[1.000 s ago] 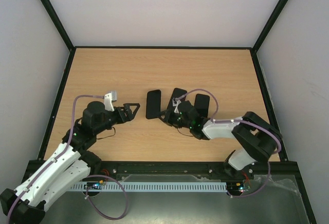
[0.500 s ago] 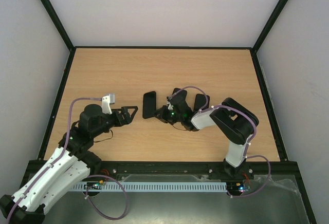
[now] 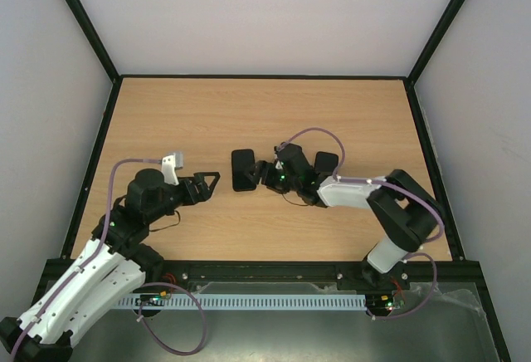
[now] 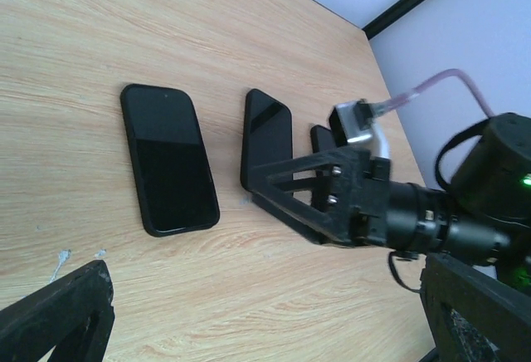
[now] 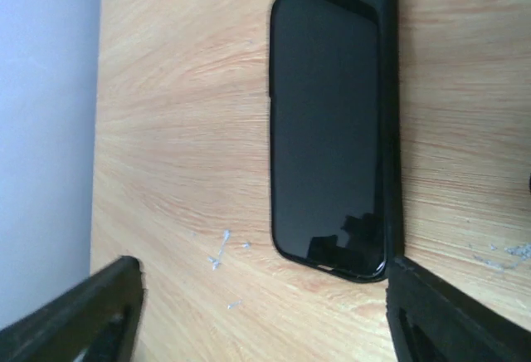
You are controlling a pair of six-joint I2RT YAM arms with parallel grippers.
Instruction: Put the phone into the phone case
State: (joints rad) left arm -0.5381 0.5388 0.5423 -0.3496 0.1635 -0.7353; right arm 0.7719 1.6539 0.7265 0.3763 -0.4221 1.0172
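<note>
Right pincer (image 3: 265, 172) nearer phone (image 3: 243, 169); flecks (image 5: 221, 251) wrist-only.

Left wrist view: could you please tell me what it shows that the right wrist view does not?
Only left wrist: the right gripper from outside, with a second black slab and a third slab behind it. Only right wrist: the rim of the leftmost black slab in close-up. Both: that slab flat on the wooden table, white scuffs near its end.
</note>
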